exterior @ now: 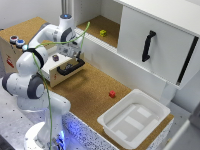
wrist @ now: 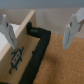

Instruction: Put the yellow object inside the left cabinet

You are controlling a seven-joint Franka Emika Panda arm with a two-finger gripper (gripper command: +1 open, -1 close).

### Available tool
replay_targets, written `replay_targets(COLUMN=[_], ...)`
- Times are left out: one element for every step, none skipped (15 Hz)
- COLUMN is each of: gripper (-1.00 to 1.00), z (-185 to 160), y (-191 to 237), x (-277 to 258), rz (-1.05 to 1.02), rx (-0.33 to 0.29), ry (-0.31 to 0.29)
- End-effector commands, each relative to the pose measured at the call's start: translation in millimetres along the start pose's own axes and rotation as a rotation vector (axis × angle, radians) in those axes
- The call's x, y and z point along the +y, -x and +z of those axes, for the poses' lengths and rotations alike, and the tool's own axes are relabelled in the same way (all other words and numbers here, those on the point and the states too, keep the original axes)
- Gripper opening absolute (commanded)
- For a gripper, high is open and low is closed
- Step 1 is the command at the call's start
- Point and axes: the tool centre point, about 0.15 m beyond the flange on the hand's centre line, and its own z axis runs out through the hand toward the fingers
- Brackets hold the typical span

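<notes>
The yellow object [exterior: 103, 33] is a tiny block lying on the brown cork floor of the left cabinet [exterior: 95, 25], the open white compartment at the back. My gripper [exterior: 76, 54] hangs well to the exterior view's left of it, over a light wooden drawer [exterior: 64, 71] with a black handle [exterior: 71, 67]. In the wrist view the gripper [wrist: 38, 42] is open, its two pale fingers [wrist: 8, 30] spread wide with nothing between them. The black handle [wrist: 38, 51] and the drawer's wooden wall [wrist: 19, 47] lie just below.
A white cabinet door [exterior: 155, 42] with a black handle [exterior: 147, 45] closes the compartment to the exterior view's right. A tiny red block [exterior: 112, 93] lies on the cork table [exterior: 90, 95]. A white tray [exterior: 134, 119] sits at the front right. A cork-topped box with buttons [exterior: 16, 42] stands at the left.
</notes>
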Motion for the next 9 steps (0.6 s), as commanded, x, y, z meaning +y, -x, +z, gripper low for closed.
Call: replay_targets(gripper=[1.00, 1.00, 1.00, 1.00, 1.00, 1.00, 1.00, 1.00, 1.00], z=[31.4, 35.7, 39.3, 43.7, 49.4, 52.4, 53.6, 55.1, 58.0], y=[7.0, 7.4, 8.2, 8.9, 10.3, 11.3, 11.8, 12.6, 13.9], x=[31.6, 32.3, 32.4, 31.3, 27.9, 23.9, 21.1, 18.6, 17.1], rz=[-0.013, -0.009, -0.007, -0.007, -0.007, -0.007, -0.008, 0.007, 0.033], rx=[-0.020, -0.030, -0.035, -0.045, -0.053, -0.056, -0.060, -0.057, -0.053], ry=[-0.050, -0.057, -0.055, -0.062, -0.070, -0.071, -0.078, -0.083, -0.091])
